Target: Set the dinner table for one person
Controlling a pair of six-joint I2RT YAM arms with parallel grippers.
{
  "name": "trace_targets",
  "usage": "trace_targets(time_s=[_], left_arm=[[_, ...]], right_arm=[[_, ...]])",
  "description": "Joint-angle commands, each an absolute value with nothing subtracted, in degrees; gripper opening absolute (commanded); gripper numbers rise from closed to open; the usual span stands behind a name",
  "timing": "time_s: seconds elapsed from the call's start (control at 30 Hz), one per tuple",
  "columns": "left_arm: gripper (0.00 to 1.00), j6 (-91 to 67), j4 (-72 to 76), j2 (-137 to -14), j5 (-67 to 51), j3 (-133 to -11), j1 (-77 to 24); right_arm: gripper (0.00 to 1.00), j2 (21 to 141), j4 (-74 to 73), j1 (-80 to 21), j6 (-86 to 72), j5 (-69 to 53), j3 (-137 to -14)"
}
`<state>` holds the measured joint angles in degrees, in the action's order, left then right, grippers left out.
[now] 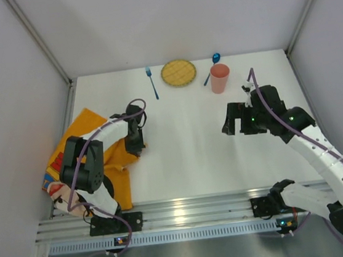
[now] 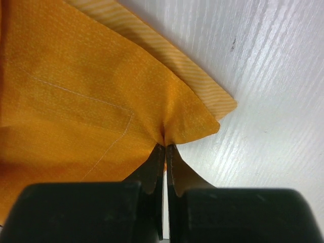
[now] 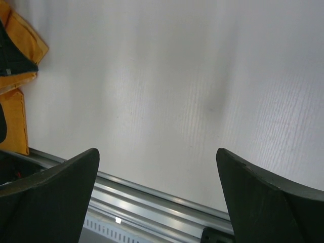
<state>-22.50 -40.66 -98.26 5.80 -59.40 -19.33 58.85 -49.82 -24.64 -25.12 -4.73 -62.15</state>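
Observation:
The white dinner table (image 1: 192, 145) has a silver rail along its near edge. An orange placemat (image 1: 84, 148) lies crumpled at the left; it also fills the left wrist view (image 2: 76, 91). My left gripper (image 1: 137, 146) is shut on the placemat's corner, the cloth pinched between the fingertips (image 2: 165, 147). My right gripper (image 1: 236, 124) is open and empty above the table's right half; its view (image 3: 157, 167) shows bare table and rail. At the far edge lie a blue fork (image 1: 152, 82), a yellow plate (image 1: 179, 72), a blue spoon (image 1: 212, 65) and a pink cup (image 1: 219, 78).
Grey walls enclose the table at left, right and back. The aluminium rail (image 1: 187, 210) and both arm bases run along the near edge. The placemat's printed edge (image 1: 54, 179) hangs near the left front corner.

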Motion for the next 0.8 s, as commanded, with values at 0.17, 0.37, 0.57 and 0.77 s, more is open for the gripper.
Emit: trace_targets(time_s=[0.17, 0.37, 0.57, 0.77], left_arm=[[0.0, -35.93, -38.23, -108.62, -4.09, -78.29, -30.92], [0.0, -55.35, -32.55, -119.78, -16.93, -97.1, -41.38], [0.99, -66.62, -25.58, -129.11, -23.2, -113.89, -47.81], [0.99, -67.41, -24.52, -119.37, -18.64, -109.7, -44.48]], right_arm=[[1.0, 51.95, -53.61, -25.4, -25.66, -0.27, -59.59], [1.0, 49.05, -55.9, -25.4, -25.14, 3.42, -58.27], [1.0, 48.78, -56.69, -25.22, -25.31, 4.66, -58.18], [1.0, 46.59, -52.83, -25.14, -29.08, -2.72, -56.34]])
